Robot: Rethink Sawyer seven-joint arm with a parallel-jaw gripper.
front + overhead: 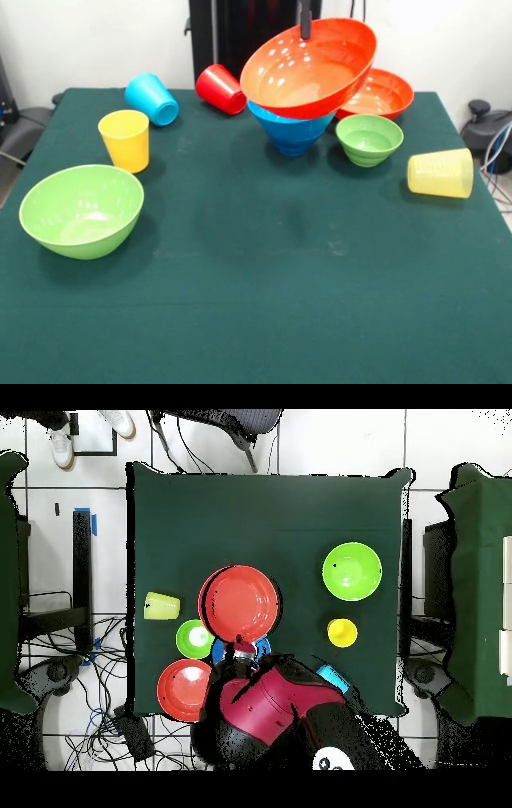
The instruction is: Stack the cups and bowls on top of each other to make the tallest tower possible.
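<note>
My gripper (306, 29) comes down at the far rim of a wide orange-red bowl (308, 68) and is shut on that rim. The bowl hangs tilted, its low side just over the big blue bowl (291, 134). From above, the held bowl (240, 602) hides most of the blue bowl (263, 650), and the gripper (243, 646) sits at its rim. A second orange-red bowl (378, 93) stands behind, with a small green bowl (369, 140) beside it. The big green bowl (81, 210) and an upright yellow cup (125, 140) are at the left. No tower stands.
A light blue cup (152, 98) and a red cup (222, 88) lie on their sides at the back. A ribbed pale yellow cup (440, 173) lies at the right edge. A person's shoes (62, 442) show beyond the table's (250, 514) far corner.
</note>
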